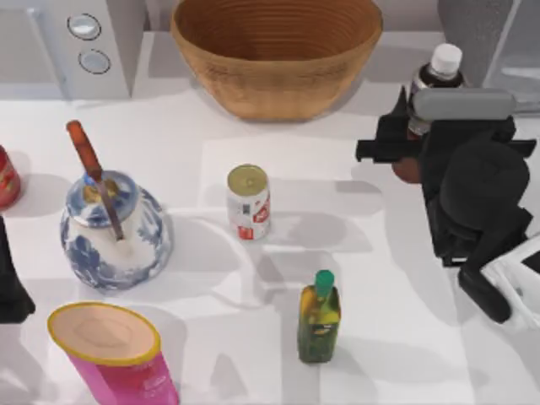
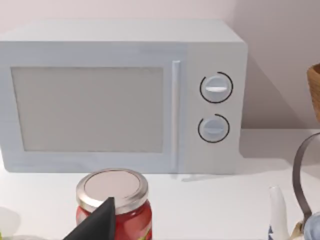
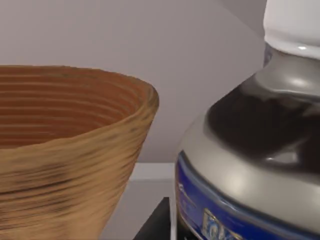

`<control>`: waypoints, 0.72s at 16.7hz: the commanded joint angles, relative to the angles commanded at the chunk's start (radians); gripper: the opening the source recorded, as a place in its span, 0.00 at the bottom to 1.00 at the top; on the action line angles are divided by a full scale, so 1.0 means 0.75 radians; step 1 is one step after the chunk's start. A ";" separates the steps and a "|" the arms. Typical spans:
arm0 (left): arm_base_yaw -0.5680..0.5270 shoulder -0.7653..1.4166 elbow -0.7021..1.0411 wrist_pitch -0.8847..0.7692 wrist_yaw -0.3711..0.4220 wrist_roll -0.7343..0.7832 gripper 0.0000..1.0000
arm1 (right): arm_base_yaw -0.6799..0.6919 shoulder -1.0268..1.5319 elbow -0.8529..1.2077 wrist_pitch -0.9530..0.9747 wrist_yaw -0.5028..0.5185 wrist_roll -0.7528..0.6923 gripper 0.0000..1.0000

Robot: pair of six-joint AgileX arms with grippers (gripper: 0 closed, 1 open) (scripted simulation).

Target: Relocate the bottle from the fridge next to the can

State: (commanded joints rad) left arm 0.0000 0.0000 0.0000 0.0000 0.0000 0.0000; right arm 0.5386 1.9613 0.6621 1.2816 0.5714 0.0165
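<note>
The bottle [image 1: 440, 74], with a white cap, dark shoulders and reddish-brown base, is held up at the back right, just in front of the grey fridge [image 1: 477, 25]. My right gripper [image 1: 403, 139] is shut on the bottle's body. The right wrist view has the bottle [image 3: 250, 150] very close, with its blue label showing. The white can [image 1: 249, 202] with red markings and a gold top stands upright near the table's middle, well to the left of the bottle. My left arm [image 1: 10, 283] stays parked at the left edge.
A wicker bowl [image 1: 274, 51] sits at the back centre beside a microwave [image 1: 84, 42] at the back left. A blue-white teapot [image 1: 114, 228], a pink canister [image 1: 110, 350], a green-capped bottle [image 1: 319, 316] and a red jar [image 2: 114, 205] also stand on the table.
</note>
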 joint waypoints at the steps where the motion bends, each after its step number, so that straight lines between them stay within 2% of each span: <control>1: 0.000 0.000 0.000 0.000 0.000 0.000 1.00 | 0.079 0.009 -0.012 0.020 0.080 -0.001 0.00; 3: 0.000 0.000 0.000 0.000 0.000 0.000 1.00 | 0.197 0.017 -0.032 0.050 0.198 -0.002 0.00; 5: 0.000 0.000 0.000 0.000 0.000 0.000 1.00 | 0.258 0.018 -0.045 0.065 0.259 -0.003 0.00; 12: 0.000 0.000 0.000 0.000 0.000 0.000 1.00 | 0.265 0.017 -0.045 0.065 0.266 -0.002 0.00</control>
State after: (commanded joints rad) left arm 0.0000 0.0000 0.0000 0.0000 0.0000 0.0000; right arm 0.7371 1.9738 0.6284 1.3305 0.7707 0.0150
